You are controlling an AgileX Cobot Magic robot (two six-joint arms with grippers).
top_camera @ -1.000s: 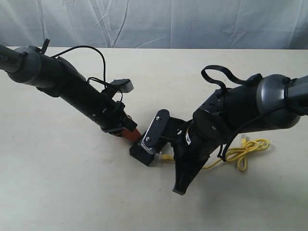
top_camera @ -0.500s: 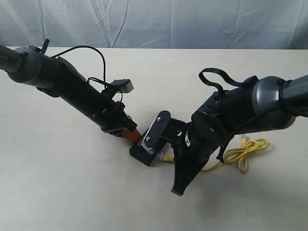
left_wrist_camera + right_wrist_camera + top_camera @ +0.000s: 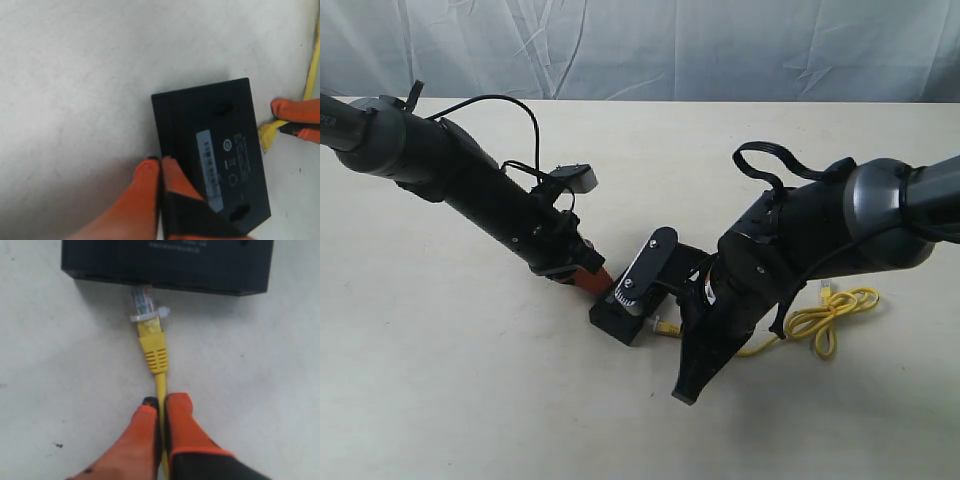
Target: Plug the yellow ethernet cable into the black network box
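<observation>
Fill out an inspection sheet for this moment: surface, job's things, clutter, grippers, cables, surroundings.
Surface: pale table, a few small dark specks.
Job's things: black box lies flat, label up. The yellow cable has its clear plug at the box's side; full seating cannot be told. The rest of the cable lies in a knotted loop beside the right arm.
Clutter: nothing seen.
Grippers: left gripper shut, tips against the box's edge. Right gripper shut on the yellow cable just behind the plug.
Cables: black robot cable arcs over the left arm.
Surroundings: wrinkled pale cloth backdrop.
</observation>
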